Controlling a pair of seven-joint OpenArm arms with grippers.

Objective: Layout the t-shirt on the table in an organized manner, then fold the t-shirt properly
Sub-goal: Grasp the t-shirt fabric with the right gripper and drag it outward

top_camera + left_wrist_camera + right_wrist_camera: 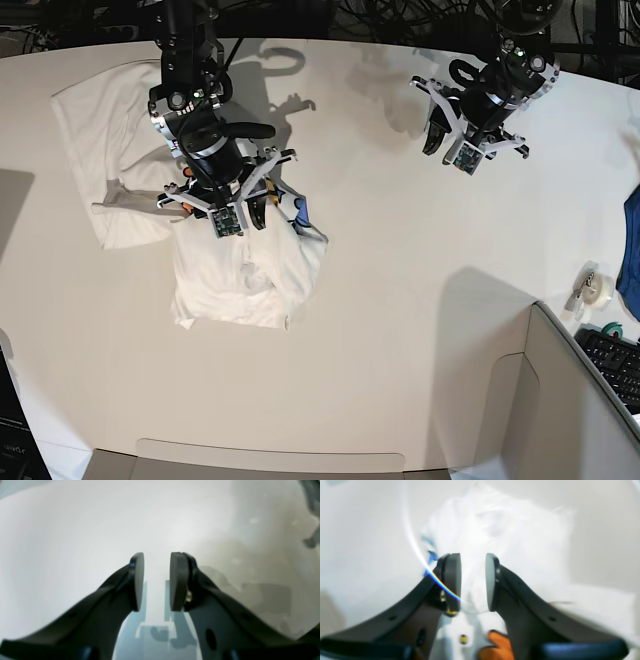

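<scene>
**One crumpled tee, far-left of table**

One t-shirt, white, bunched and creased, colour print barely showing, lies on the table. Right gripper hovers over it, jaws parted, empty. Left gripper parted, empty, over bare tabletop.

Bright even overhead light, soft arm shadows on the table, right wrist view blurred with a rainbow flare streak, wrist views fisheye-curved at edges.

White t-shirt lies crumpled on table.
</scene>
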